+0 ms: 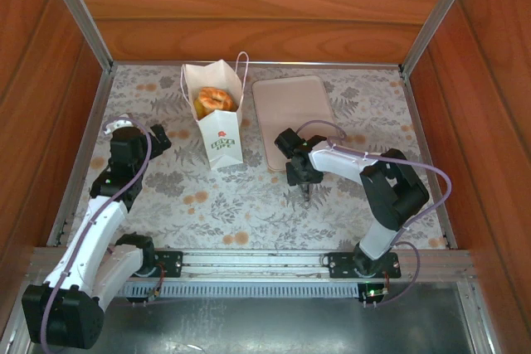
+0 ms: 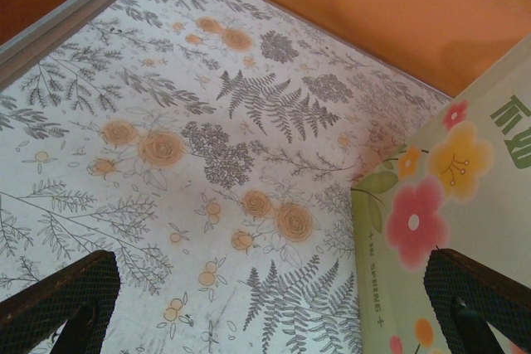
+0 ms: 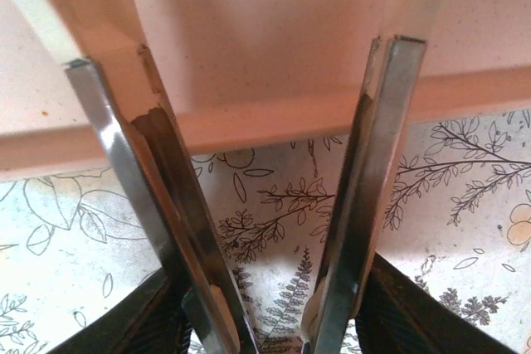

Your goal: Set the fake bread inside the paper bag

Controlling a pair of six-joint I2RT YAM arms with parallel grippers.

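Right gripper (image 1: 303,178) is grasping the tongs (image 3: 166,196), fingers pressed on both metal arms, and the blades stand apart with nothing between them. It hangs over the bench (image 1: 249,196) just at the near edge of the tray (image 1: 294,109), which looks bare.

The fake bread (image 1: 214,101) is sitting in the open mouth of the paper bag (image 1: 222,134). I can make out a golden-brown ring on top, but can't really tell how many pieces lie under it. So I'd say the loading is about done and the step now is parking the tongs: lower them flat onto the tray or bench, and keep well off the bag, since it's light and would tip easily.

From the right gripper the bag is off to the far left, past the tray's left edge. Left gripper (image 2: 265,321) is wide open and holds nothing, just left of the bag's printed face.
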